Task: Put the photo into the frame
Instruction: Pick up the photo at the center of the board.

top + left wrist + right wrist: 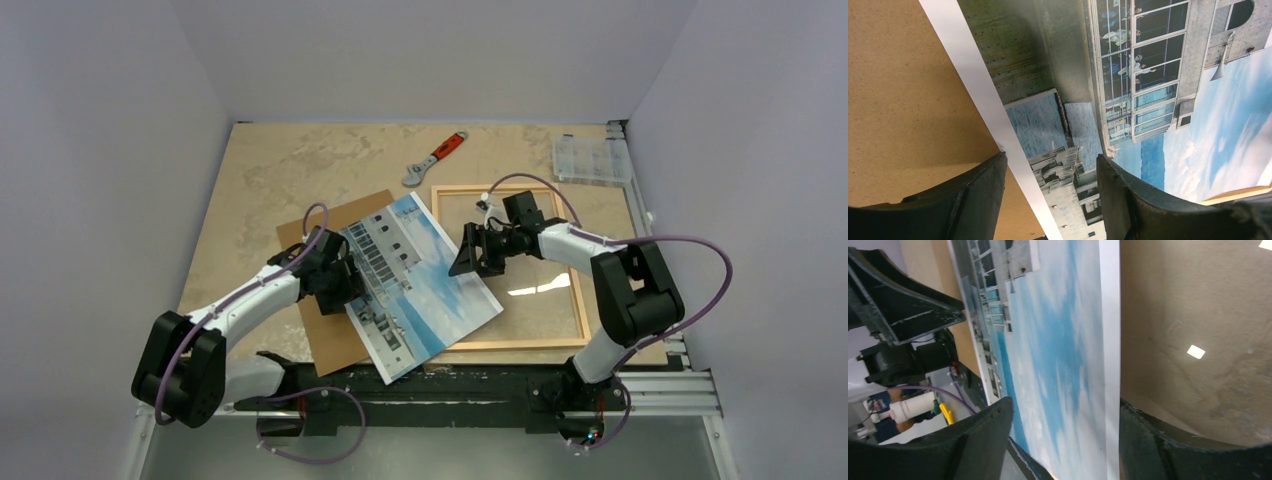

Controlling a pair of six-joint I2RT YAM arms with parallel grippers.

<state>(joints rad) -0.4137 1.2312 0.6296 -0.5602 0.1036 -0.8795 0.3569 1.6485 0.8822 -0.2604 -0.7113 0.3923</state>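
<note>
So our photo (420, 290) is lying face up and skewed. Its left part sits on the brown backing board (335, 345), and its right corner overlaps the left rail of the frame (530, 345). Both sets of jaws are apart, holding nothing. The left gripper (1050, 165) straddles the print's white left border, and the right gripper (1065, 407) straddles the opposite edge over the glazing. We reckon it's light, floppy and glossy-slick, so it'll bow if lifted from one side. Best bet imo: pinch the white borders on both edges gently, and go easy on the glazing.
</note>
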